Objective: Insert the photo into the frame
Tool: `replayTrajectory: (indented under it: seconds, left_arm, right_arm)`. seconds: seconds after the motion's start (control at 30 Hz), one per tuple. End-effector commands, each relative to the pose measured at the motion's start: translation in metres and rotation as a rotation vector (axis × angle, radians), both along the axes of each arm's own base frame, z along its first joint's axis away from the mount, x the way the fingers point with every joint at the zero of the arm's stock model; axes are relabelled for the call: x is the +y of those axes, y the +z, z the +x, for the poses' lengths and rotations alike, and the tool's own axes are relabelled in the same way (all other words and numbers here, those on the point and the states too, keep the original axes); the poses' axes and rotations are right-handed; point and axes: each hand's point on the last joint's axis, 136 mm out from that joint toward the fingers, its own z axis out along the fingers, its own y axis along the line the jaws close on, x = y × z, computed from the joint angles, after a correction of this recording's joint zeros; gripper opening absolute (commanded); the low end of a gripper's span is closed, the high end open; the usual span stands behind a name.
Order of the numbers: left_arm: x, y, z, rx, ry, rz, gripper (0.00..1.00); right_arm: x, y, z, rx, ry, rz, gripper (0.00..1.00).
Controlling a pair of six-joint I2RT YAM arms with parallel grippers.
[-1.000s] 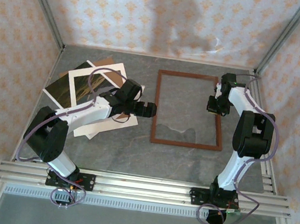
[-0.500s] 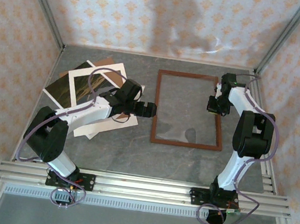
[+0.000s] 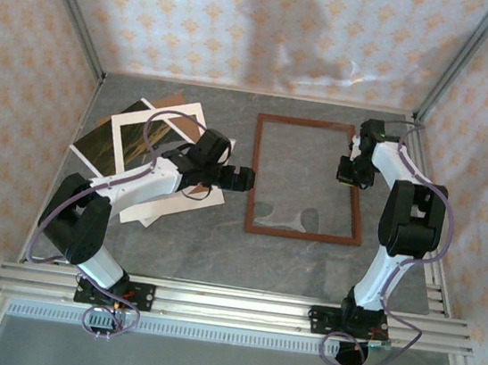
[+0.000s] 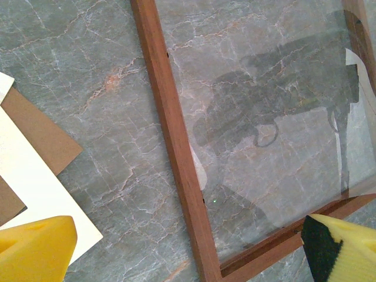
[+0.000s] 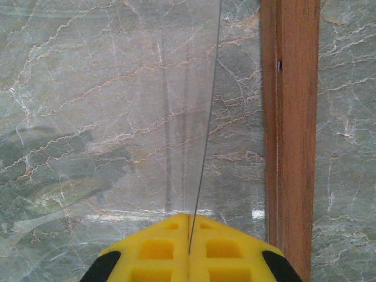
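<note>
The right gripper [image 3: 348, 176], jaws pinched on the clear pane [image 4: 276, 153] over the frame [image 3: 300, 234], could slip and drop it; left gripper [image 3: 244, 180] jaws wide; photo [image 3: 98, 143] well left on the bench [image 3: 217, 251]

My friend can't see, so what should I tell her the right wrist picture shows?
The right gripper pinches the edge of a clear pane between its yellow fingers. Beside it, the frame shows one reddish wooden side lying on the grey marble table.

Glare on the glass pane [image 3: 305, 168] shifted, pale patch now inside the frame [image 3: 300, 235]
</note>
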Motion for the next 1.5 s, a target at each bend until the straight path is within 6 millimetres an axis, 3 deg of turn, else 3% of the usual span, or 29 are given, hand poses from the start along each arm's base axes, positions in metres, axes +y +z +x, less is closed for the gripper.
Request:
replayTrajectory:
  seconds: [0.0, 1.47]
  left_arm:
    - [-0.0057, 0.0088, 0.0030, -0.028, -0.013, -0.013, 0.99]
    - [-0.0045, 0.0069, 0.0025, -0.022, -0.015, 0.000, 0.99]
  right_arm:
    - [-0.0032, 0.0017, -0.0035, 0.013, 0.000, -0.004, 0.00]
    - [-0.0007, 0.0116, -0.0121, 0.024, 0.001, 0.011, 0.00]
